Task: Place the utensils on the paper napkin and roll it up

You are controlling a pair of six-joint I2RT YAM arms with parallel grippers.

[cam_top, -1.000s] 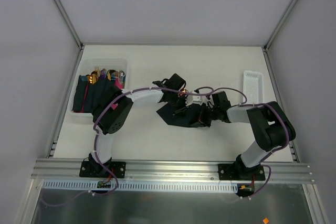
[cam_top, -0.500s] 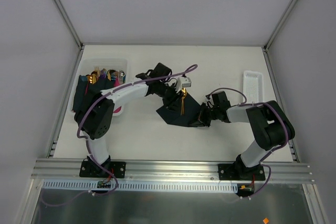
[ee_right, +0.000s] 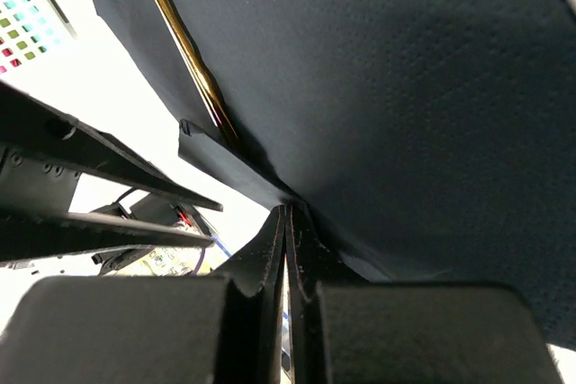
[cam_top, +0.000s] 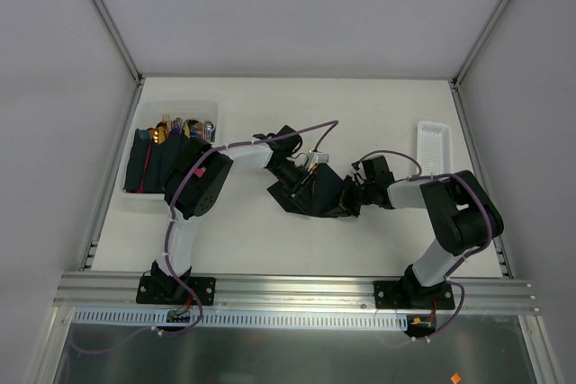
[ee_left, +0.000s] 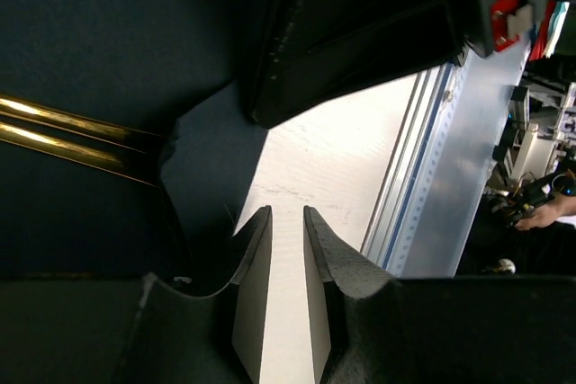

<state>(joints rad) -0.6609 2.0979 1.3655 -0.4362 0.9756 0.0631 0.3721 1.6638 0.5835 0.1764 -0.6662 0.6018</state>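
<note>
Top, left-wrist and right-wrist views of two arms meeting over the middle of the white counter [cam_top: 252,231].

We see the paper napkin [cam_top: 319,197] lying near the counter's centre between the two arms, crumpled and partly folded over itself rather than spread flat. The utensils [ee_left: 70,129] rest on it. In the left-wrist view they show as two gold shafts lying side by side and touching, running in from the left edge and ending under a raised flap of the dark paper. In the right-wrist view the same gold shafts run along the napkin's far border, beside a folded strip of paper.

The left tool [ee_left: 286,222] stands just beside the napkin's edge. Its two fingers [ee_left: 253,254] are parted by a narrow gap, and we see bare counter through that gap. Nothing lies between them, so we read this tool as slightly open and empty.

The right tool [ee_right: 286,213] is at the napkin's right side. Its fingers are pressed together with no gap, their tips meeting on a fold at the paper's border, so we read it as closed and pinching the napkin.

A white bin [cam_top: 180,102] at the left rear of the counter holds more cutlery and dark folded napkins. A narrow white tray [cam_top: 434,146] lies at the right rear, well apart from the napkin.
</note>
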